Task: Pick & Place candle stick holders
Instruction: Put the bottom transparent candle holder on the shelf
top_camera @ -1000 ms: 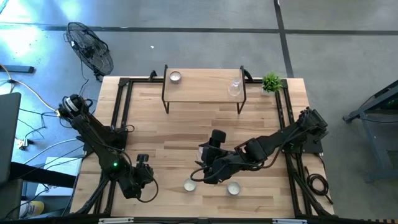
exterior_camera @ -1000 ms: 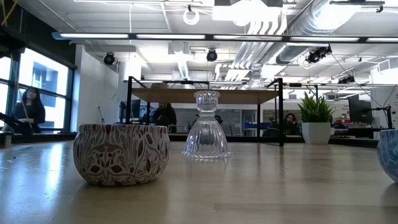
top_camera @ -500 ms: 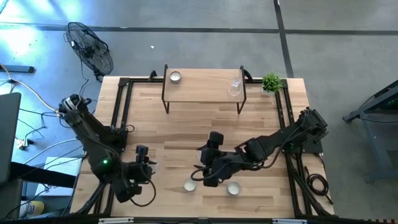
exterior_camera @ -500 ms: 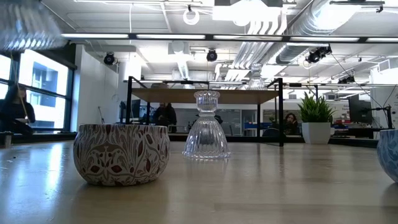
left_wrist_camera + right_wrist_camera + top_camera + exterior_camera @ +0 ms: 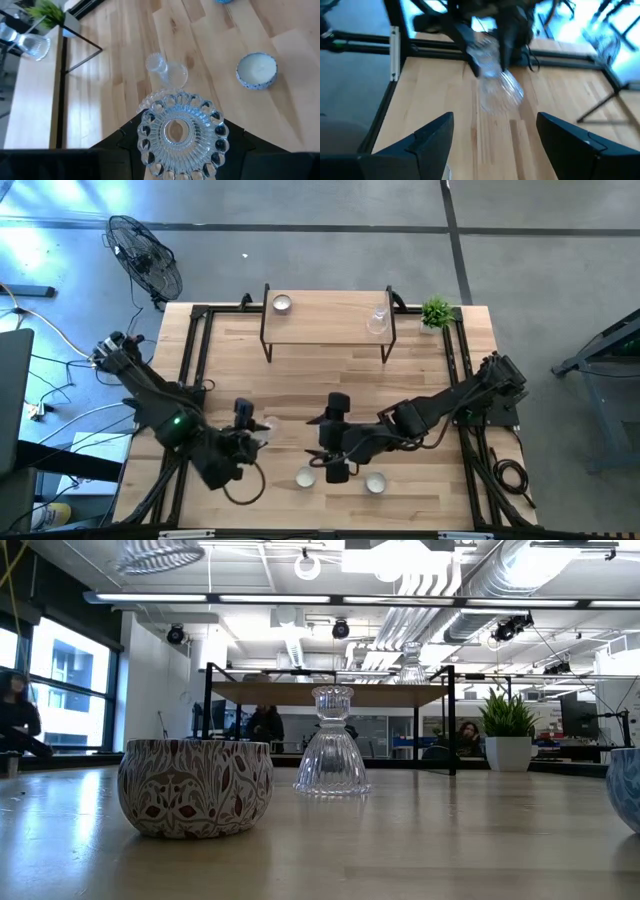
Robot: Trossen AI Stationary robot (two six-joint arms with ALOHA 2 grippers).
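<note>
Your left gripper (image 5: 256, 430) has its fingers clamped on a glass holder (image 5: 181, 131), carried above the surface (image 5: 290, 380). Your right gripper (image 5: 335, 470) waits with fingers apart near two tealight cups (image 5: 305, 477) and another glass holder (image 5: 167, 71). The arms sit close; swing left carelessly and you could clip the right arm or lose the ribbed glass.

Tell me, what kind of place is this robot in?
Probably a big workshop or lab in an open office. The ceiling shows bare ducts and strip lights, a person sits at a desk far behind, and the wooden table stands on a grey concrete floor beside a fan.
</note>
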